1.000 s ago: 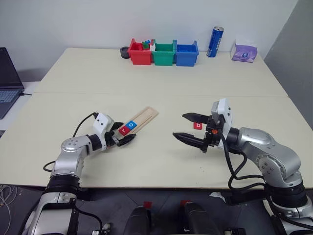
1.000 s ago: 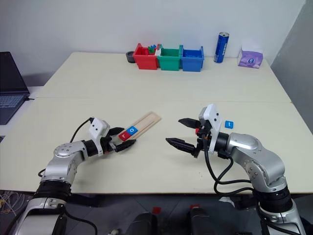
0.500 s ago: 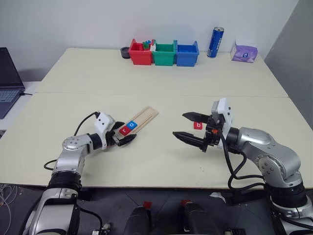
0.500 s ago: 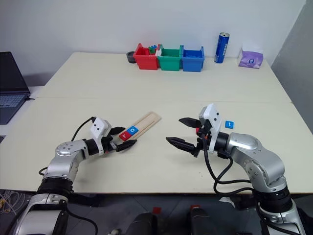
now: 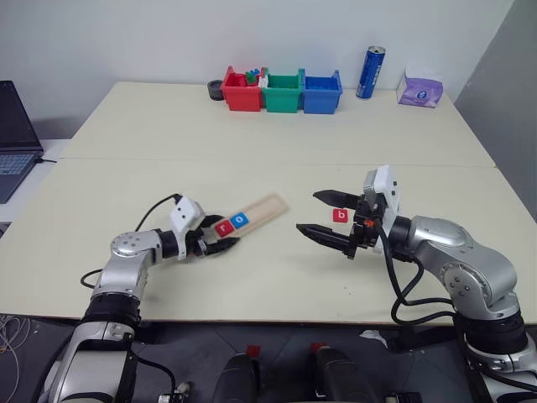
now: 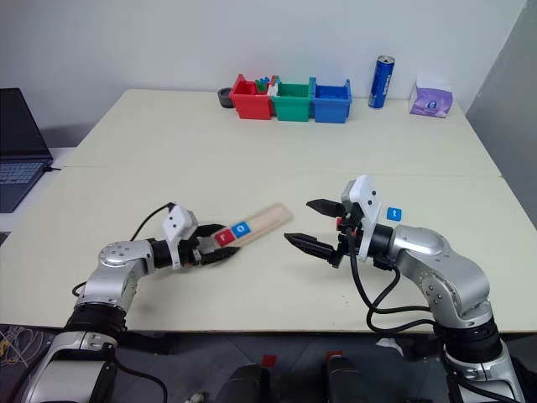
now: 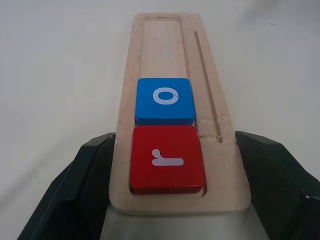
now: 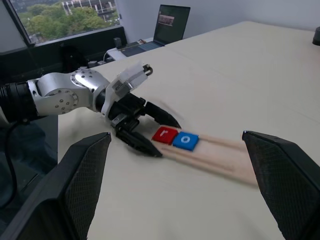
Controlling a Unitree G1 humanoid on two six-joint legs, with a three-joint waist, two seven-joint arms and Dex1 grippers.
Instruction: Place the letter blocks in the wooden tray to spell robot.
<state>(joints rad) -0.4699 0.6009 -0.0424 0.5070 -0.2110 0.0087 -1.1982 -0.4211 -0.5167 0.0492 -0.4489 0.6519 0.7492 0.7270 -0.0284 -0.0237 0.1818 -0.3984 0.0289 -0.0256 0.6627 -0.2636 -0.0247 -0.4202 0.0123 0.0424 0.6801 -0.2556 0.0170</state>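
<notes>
The wooden tray (image 5: 262,209) lies on the table and holds a red "r" block (image 5: 224,226) and a blue "o" block (image 5: 241,220) at its near end. My left gripper (image 5: 221,231) is shut on that near end, one finger against each long side (image 7: 90,170). To its right, my right gripper (image 5: 307,212) hovers open, pointing towards the tray with nothing held. A red "b" block (image 5: 340,215) lies on the table behind its fingers. A blue "t" block (image 6: 394,214) lies further right.
Red (image 5: 241,92), green (image 5: 281,91) and blue (image 5: 321,91) bins stand at the back, with a blue can (image 5: 370,72) and a tissue pack (image 5: 418,87) to their right. A laptop (image 5: 13,138) sits beyond the left edge.
The left gripper turned and shifted right with the tray in it, so the tray's far end swung to the right. The right arm stayed still.
</notes>
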